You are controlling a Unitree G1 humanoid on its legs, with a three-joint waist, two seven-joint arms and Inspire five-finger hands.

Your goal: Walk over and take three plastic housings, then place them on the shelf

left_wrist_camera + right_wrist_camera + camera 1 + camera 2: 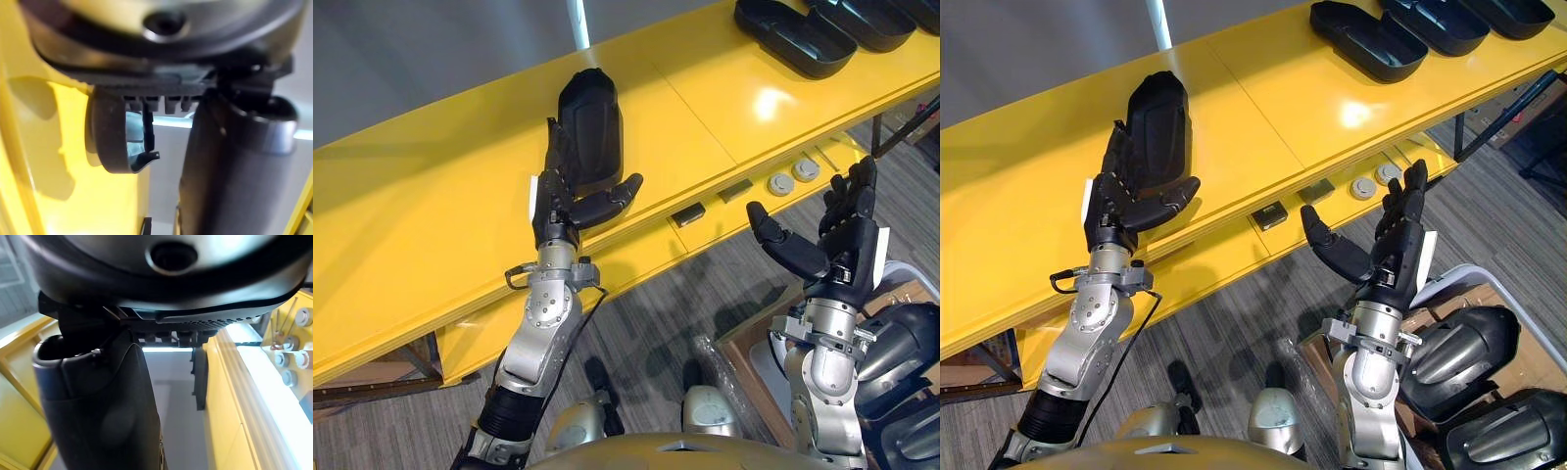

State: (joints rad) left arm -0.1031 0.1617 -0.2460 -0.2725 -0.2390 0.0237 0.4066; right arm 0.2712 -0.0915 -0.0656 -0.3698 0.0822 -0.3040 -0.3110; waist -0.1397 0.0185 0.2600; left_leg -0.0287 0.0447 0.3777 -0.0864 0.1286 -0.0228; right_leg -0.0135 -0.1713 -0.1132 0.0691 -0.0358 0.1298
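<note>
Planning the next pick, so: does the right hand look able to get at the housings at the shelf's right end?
Probably yes. The right hand is open and empty, and nothing stands between it and those housings on the yellow shelf; it would have to rise over the front edge.

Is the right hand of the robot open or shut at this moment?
Open. The right hand is raised, its fingers straight and thumb spread, and it holds nothing.

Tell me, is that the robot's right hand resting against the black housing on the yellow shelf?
No, it is the left hand, fingers alongside the black housing on the yellow shelf, as the left eye view shows. The right hand is open and empty.
</note>
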